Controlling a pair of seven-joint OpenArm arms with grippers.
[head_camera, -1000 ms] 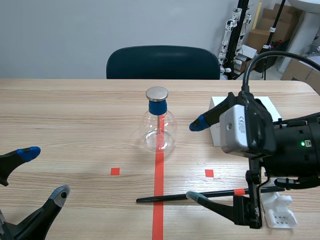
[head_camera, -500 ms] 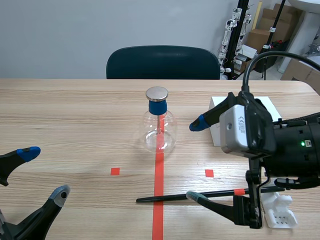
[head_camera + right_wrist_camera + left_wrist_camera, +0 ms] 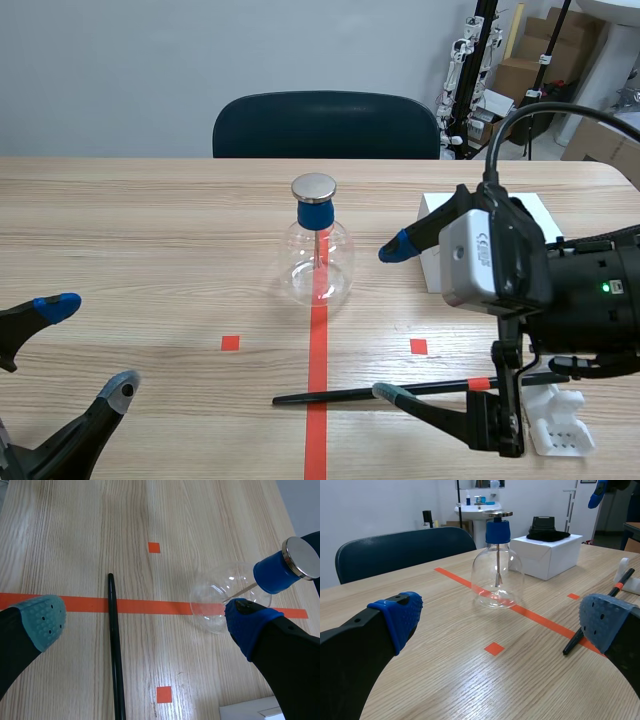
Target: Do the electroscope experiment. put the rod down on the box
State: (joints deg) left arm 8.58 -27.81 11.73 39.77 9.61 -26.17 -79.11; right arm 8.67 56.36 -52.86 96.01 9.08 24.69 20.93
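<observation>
The thin black rod (image 3: 350, 394) lies flat on the wooden bench (image 3: 150, 220) near its front edge, under the right jaws, which stand open. It is well apart from the white cardboard box (image 3: 433, 212). The left jaws also stand open.

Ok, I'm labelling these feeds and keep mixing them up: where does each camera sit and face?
Scene view: between the arms, facing across the table; left end effector and right end effector show, open.
Left wrist view: low on the left arm, facing flask and box past its own fingers.
Right wrist view: on the raised right arm, facing down at rod and flask past its fingers.
Shared: all show flask and rod.
</observation>
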